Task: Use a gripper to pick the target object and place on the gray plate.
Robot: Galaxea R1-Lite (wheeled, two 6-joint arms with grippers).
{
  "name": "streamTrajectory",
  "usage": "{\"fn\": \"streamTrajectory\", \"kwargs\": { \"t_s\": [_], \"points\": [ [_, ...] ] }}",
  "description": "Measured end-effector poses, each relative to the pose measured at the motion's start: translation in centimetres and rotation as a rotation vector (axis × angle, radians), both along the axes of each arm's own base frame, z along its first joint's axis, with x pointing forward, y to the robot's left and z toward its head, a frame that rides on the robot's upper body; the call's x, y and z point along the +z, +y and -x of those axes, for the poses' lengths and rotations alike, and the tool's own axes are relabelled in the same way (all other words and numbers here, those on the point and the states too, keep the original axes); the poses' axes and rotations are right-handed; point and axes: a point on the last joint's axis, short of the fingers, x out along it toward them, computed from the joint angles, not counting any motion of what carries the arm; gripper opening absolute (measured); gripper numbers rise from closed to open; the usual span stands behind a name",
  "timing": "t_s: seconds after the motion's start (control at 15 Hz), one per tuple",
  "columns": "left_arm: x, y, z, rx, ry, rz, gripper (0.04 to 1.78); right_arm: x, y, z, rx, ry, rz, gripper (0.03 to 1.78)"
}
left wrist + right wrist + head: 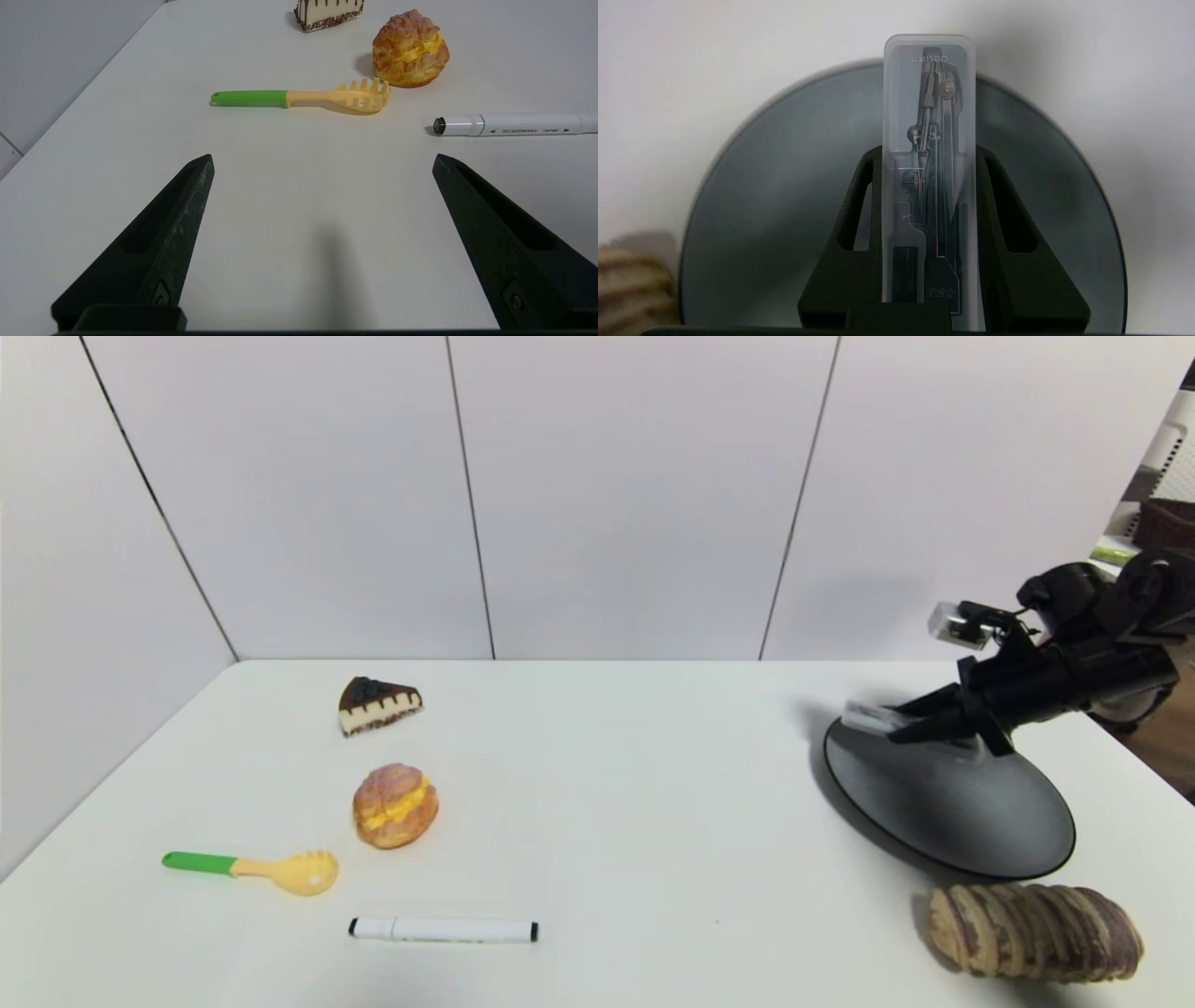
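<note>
My right gripper [910,726] is shut on the translucent case [873,716], holding it just above the far left part of the gray plate [971,812]. In the right wrist view the case [928,116] sits lengthwise between the two black fingers [859,196], dark compass parts showing inside, its far end reaching past the plate's rim [752,116]. My left gripper [322,161] is open and empty above bare table near the front left; it does not show in the head view.
A white marker [443,930], a green-handled pasta spoon [252,868], a cream puff [395,805] and a cake slice [377,704] lie on the left half. A sliced bread loaf [1032,931] lies in front of the plate. The wall stands behind.
</note>
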Motion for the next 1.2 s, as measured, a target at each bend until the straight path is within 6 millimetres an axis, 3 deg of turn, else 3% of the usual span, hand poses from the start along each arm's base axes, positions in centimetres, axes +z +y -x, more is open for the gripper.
{"fn": "streamTrajectory", "kwargs": {
  "t_s": [0.2,0.47,0.67,0.93,1.07,1.2],
  "points": [
    [0.0,0.0,0.0,0.000,0.000,0.000,1.69,-1.5,-2.5,0.8,-0.005,0.000,0.019,0.55],
    [0.0,0.0,0.0,0.000,0.000,0.000,1.69,-2.5,-3.9,1.2,-0.022,0.017,-0.002,0.55],
    [0.0,0.0,0.0,0.000,0.000,0.000,1.69,-2.9,-4.1,1.1,-0.022,0.022,-0.002,0.92],
    [0.0,0.0,0.0,0.000,0.000,0.000,1.69,-2.9,-4.1,1.2,-0.023,0.026,-0.005,1.24],
    [0.0,0.0,0.0,0.000,0.000,0.000,1.69,-1.8,-4.2,1.7,-0.032,0.010,-0.009,1.35],
    [0.0,0.0,0.0,0.000,0.000,0.001,1.69,0.7,-4.1,3.6,-0.056,0.005,-0.013,1.43]
  ]
}}
